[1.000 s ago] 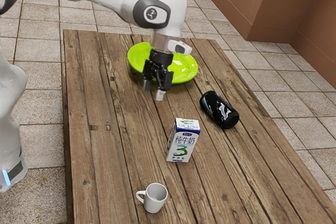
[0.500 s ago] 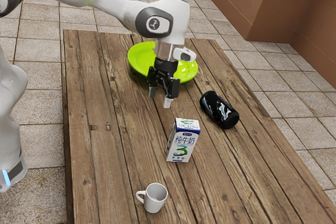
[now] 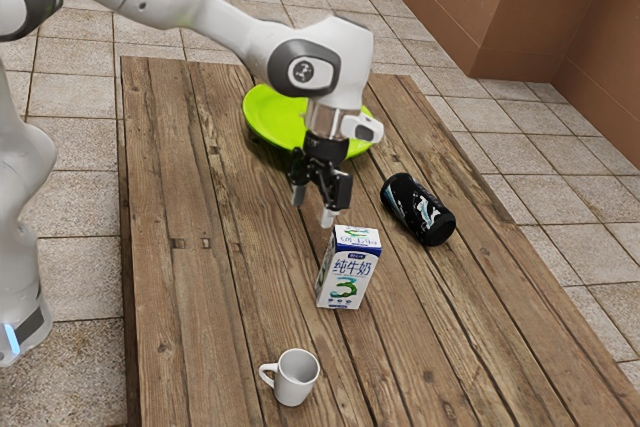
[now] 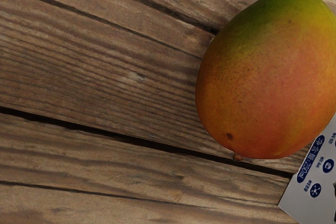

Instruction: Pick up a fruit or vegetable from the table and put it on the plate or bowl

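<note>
A ripe mango (image 4: 268,72), orange-red with a green top, lies on the wooden planks just under my hand in the wrist view, next to a corner of the milk carton (image 4: 315,182). A lime-green plate (image 3: 270,112) sits at the far side of the table. My gripper (image 3: 313,204) hangs open just above the table, between the plate and the milk carton (image 3: 348,267), its fingers pointing down with nothing held between them.
A black can (image 3: 418,209) lies on its side toward the exterior view's right of the gripper. A white cup (image 3: 295,377) stands near the table's front edge. Brown boxes (image 3: 520,7) stand beyond the table on the tiled floor.
My gripper has moved from the plate's near edge toward the milk carton, lower and further to the exterior view's right. It stays open. The objects have not moved.
</note>
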Motion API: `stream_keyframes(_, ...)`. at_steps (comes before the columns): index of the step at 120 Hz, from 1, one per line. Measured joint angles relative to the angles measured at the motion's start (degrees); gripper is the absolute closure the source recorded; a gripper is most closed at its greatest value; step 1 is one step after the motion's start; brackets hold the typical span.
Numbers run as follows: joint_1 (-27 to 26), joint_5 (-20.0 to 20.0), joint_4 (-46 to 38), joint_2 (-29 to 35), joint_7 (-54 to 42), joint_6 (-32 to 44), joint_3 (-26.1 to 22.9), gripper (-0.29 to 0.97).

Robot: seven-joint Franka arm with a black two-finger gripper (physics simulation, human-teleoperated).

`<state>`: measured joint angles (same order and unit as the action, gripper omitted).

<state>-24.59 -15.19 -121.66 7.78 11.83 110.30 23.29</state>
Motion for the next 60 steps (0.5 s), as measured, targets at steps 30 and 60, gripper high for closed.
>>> stream_keyframes(30,-0.7,-1.2,0.1,-0.2,0.9,1.4,-0.1,0.00)
stream_keyframes(60,-1.7,-2.0,0.1,-1.7,1.5,2.5,-0.1,0.00)
